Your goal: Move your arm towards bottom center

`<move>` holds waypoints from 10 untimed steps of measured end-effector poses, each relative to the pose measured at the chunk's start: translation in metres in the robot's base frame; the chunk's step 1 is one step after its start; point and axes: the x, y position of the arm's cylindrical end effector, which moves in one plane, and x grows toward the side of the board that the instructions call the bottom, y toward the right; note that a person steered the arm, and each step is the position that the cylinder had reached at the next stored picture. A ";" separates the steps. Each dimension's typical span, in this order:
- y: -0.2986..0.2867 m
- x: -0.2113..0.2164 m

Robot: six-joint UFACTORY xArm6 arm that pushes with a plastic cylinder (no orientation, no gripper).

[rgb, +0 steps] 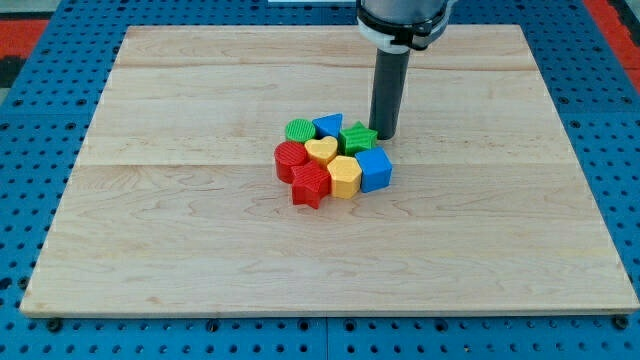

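Observation:
My tip (385, 134) stands on the wooden board (200, 230), just to the right of the green star block (357, 138) and above the blue cube (374, 170). The blocks lie packed in one cluster at the board's middle: a green round block (299, 130), a blue triangular block (327, 125), a yellow heart block (321, 150), a red round block (289, 158), a red star block (311, 185) and a yellow hexagonal block (344, 176). The tip is close to the green star; I cannot tell if it touches.
The board lies on a blue perforated table (40, 100). The arm's body (403, 18) hangs over the board's top edge, right of centre. A red area (610, 20) shows at the view's top right.

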 end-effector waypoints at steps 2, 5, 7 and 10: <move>0.000 -0.004; 0.173 0.058; 0.159 0.150; 0.076 0.148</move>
